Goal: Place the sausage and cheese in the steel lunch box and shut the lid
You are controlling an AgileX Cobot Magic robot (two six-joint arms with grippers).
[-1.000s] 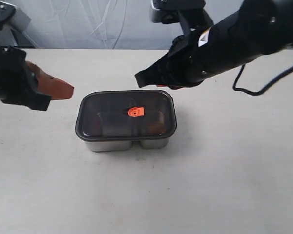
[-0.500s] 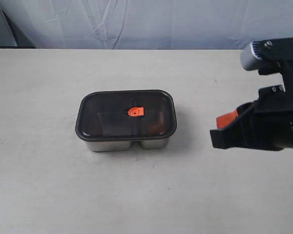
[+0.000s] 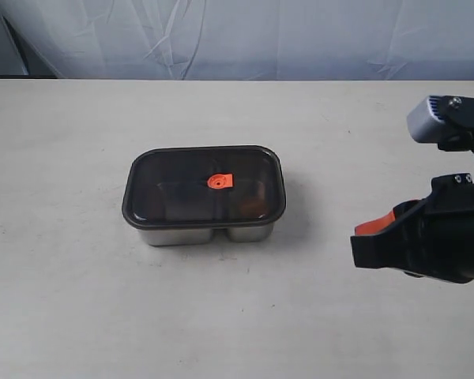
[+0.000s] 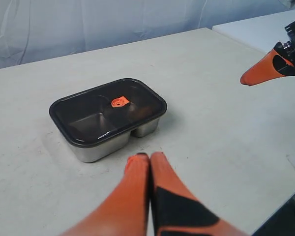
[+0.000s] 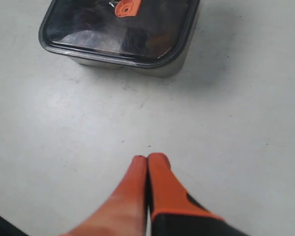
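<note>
The steel lunch box (image 3: 174,234) stands mid-table with the dark lid (image 3: 182,185) seated flat on it, orange tab (image 3: 219,181) at its centre. The sausage and cheese are hidden; only dim brownish shapes show through the lid. My right gripper (image 3: 369,231) hovers well to the right of the box, shut and empty. Both wrist views confirm it: the right gripper (image 5: 147,158) points at bare table short of the box (image 5: 155,69). My left gripper (image 4: 150,156) is out of the exterior view, shut and empty, high above the table and well away from the box (image 4: 96,150).
The beige table (image 3: 79,316) spreads bare round the box. A crumpled pale backdrop (image 3: 237,35) hangs behind its far edge. In the left wrist view, the right gripper (image 4: 263,71) shows across the table, and the table's edge (image 4: 285,191) runs close by.
The left arm has withdrawn out of the exterior view. The right arm has swung from behind the box to the right side of the table. The box and lid have not moved.
</note>
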